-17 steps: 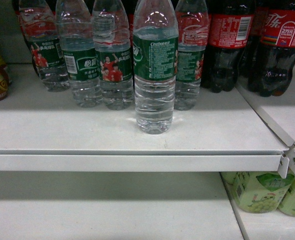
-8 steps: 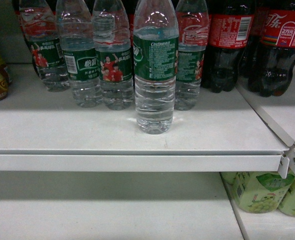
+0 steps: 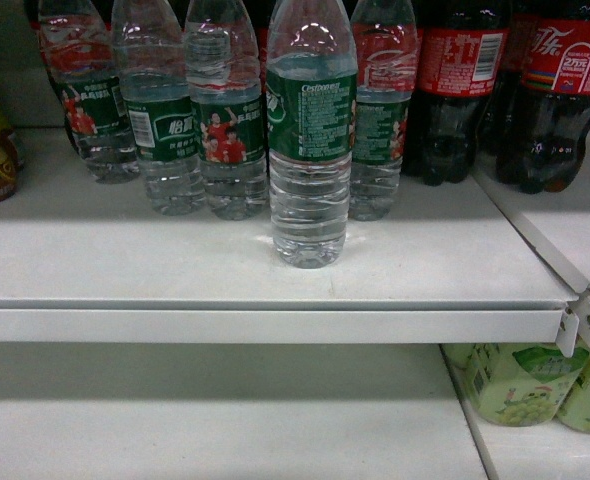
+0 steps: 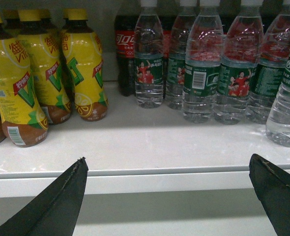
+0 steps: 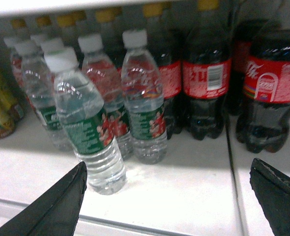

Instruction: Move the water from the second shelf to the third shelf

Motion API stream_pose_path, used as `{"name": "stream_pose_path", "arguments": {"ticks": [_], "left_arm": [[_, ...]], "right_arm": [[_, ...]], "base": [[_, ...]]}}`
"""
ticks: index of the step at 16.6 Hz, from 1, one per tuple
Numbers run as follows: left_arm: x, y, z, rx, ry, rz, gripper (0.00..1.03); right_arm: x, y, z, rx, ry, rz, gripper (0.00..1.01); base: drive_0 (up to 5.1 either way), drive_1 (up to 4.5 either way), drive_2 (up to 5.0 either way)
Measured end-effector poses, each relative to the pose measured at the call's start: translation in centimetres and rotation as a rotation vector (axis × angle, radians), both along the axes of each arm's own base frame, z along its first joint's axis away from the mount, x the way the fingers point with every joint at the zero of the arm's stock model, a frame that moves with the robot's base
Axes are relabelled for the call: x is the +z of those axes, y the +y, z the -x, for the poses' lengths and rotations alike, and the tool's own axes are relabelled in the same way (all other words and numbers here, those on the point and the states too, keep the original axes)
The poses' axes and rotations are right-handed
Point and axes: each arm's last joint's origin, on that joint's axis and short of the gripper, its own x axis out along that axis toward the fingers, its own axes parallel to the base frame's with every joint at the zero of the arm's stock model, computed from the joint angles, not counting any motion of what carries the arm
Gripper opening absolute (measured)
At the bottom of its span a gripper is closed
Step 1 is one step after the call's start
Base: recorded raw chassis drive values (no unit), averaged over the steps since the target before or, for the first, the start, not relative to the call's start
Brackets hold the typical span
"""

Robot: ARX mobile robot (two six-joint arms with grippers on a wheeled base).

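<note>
Several water bottles with green labels stand in a cluster on a white shelf (image 3: 275, 325). One water bottle (image 3: 310, 140) stands alone in front of the others, near the shelf's front edge. In the right wrist view this front bottle (image 5: 88, 128) is just beyond the left fingertip of my right gripper (image 5: 168, 167), which is open with nothing between its fingers. My left gripper (image 4: 168, 162) is open too and empty, held in front of the shelf's edge; the front bottle (image 4: 287, 98) shows at the far right of that view. Neither gripper appears in the head view.
Dark cola bottles (image 3: 460, 90) with red labels stand right of the water. Yellow tea bottles (image 4: 32, 83) crowd the left end of the shelf. A lower white shelf (image 3: 215, 420) runs beneath, with pale green drink bottles (image 3: 520, 385) on its right side.
</note>
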Motion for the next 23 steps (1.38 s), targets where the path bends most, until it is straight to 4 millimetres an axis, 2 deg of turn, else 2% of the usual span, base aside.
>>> {"name": "stream_pose_path", "arguments": {"ticks": [1, 2, 3, 12, 15, 21, 23], "left_arm": [[0.0, 0.0, 0.0, 0.000, 0.000, 0.000, 0.98], [0.0, 0.0, 0.0, 0.000, 0.000, 0.000, 0.98], [0.0, 0.0, 0.0, 0.000, 0.000, 0.000, 0.98], [0.0, 0.0, 0.0, 0.000, 0.000, 0.000, 0.98], [0.0, 0.0, 0.0, 0.000, 0.000, 0.000, 0.98], [0.0, 0.0, 0.0, 0.000, 0.000, 0.000, 0.98], [0.0, 0.0, 0.0, 0.000, 0.000, 0.000, 0.98]], "right_arm": [[-2.5, 2.6, -1.5, 0.066, 0.053, 0.046, 0.98], [-4.7, 4.8, -3.8, 0.106, 0.087, 0.078, 0.98], [-5.8, 6.3, -5.2, 0.131, 0.109, 0.092, 0.98], [-5.0, 10.2, -7.2, 0.221, 0.069, 0.050, 0.98], [-5.3, 11.4, -8.1, 0.227, 0.082, 0.061, 0.98], [-4.7, 13.0, -10.2, 0.191, 0.073, 0.066, 0.98], [-5.1, 13.3, -10.7, 0.190, 0.087, 0.078, 0.98]], "base": [[0.0, 0.00, 0.0], [0.0, 0.00, 0.0], [0.0, 0.00, 0.0], [0.0, 0.00, 0.0], [0.0, 0.00, 0.0], [0.0, 0.00, 0.0], [0.0, 0.00, 0.0]]}}
